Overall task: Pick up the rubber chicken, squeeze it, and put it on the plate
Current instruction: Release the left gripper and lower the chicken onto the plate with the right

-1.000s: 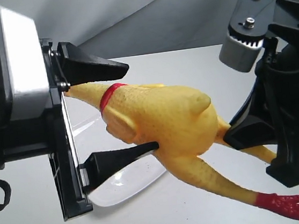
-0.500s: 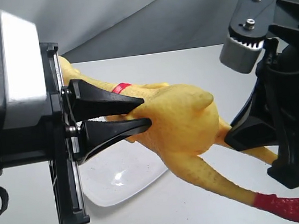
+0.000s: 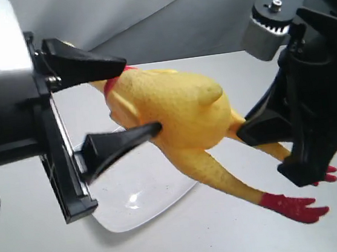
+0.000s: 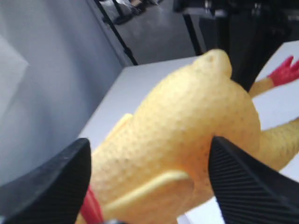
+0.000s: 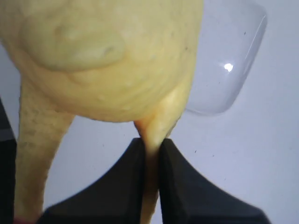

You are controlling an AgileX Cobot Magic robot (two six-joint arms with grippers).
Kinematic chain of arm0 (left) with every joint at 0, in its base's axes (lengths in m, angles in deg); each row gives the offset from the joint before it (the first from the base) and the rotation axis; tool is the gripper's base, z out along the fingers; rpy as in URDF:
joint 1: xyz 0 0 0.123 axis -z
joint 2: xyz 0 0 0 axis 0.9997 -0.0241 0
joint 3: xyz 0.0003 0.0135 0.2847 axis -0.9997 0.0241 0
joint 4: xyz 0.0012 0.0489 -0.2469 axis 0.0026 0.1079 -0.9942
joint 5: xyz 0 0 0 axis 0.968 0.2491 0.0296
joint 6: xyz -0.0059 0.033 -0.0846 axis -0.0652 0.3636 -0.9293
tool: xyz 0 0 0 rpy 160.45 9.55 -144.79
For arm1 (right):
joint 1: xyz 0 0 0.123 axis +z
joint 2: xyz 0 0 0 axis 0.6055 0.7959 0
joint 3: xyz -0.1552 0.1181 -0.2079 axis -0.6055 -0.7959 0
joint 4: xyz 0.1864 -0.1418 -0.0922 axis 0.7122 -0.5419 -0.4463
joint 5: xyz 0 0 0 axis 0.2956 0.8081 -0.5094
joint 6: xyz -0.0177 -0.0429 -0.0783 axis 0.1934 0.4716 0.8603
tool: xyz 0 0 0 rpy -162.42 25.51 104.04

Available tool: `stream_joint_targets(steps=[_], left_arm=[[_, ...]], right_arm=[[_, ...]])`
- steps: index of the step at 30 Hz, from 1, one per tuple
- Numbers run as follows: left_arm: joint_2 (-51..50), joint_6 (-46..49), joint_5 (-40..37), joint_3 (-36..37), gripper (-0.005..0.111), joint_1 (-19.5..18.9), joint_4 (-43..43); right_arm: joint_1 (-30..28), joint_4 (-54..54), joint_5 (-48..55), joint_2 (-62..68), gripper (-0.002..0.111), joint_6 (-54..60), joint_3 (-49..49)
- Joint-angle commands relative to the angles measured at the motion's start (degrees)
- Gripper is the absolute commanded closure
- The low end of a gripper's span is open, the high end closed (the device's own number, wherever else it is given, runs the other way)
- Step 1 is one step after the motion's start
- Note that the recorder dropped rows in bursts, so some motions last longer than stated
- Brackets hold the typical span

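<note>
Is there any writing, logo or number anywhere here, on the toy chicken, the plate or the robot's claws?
No text can be read in any view. The rubber chicken, the plate, the left gripper and the right gripper show no words, labels, brands or numbers.

A white tabletop [image 3: 230, 240] stands before a plain grey wall [image 3: 161, 11].

Bright, even light, glare on the plate [image 5: 219, 88], close surfaces blurred.
</note>
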State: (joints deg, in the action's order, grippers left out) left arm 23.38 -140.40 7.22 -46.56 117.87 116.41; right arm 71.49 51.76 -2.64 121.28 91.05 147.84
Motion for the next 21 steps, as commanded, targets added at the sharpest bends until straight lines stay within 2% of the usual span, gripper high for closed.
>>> stream_joint_targets(steps=[1, 2, 3, 4, 7, 10, 21], left_arm=[[11.49, -3.77, -5.42, -2.51, 0.07, 0.18, -0.56], [14.35, -4.77, -6.74, -2.51, 0.08, 0.18, -0.56], [17.73, -5.17, -7.81, -2.37, 0.099, 0.18, -0.56], [20.02, -5.17, -8.13, -2.17, 0.106, 0.18, -0.56], [27.31, -5.27, -8.14, -0.62, 0.106, 0.18, -0.56], [30.36, -5.27, -8.32, 1.06, 0.106, 0.18, -0.56], [32.92, -5.27, -13.35, 6.37, 0.106, 0.18, -0.56]], right_arm=[[-0.14, 1.41, -10.17, 3.97, 0.108, 0.22, 0.07], [-0.14, 1.41, -12.42, 6.0, 0.108, 0.22, 0.07], [-0.14, 1.41, -16.4, 9.47, 0.108, 0.22, 0.07], [-0.14, 1.41, -18.9, 11.57, 0.108, 0.22, 0.07], [-0.14, 1.56, -28.86, 21.39, 0.108, 0.11, 0.07], [-0.14, 1.56, -32.53, 27.16, 0.108, 0.11, 0.07], [-0.14, 1.31, -34.9, 40.37, 0.108, 0.11, 0.07]])
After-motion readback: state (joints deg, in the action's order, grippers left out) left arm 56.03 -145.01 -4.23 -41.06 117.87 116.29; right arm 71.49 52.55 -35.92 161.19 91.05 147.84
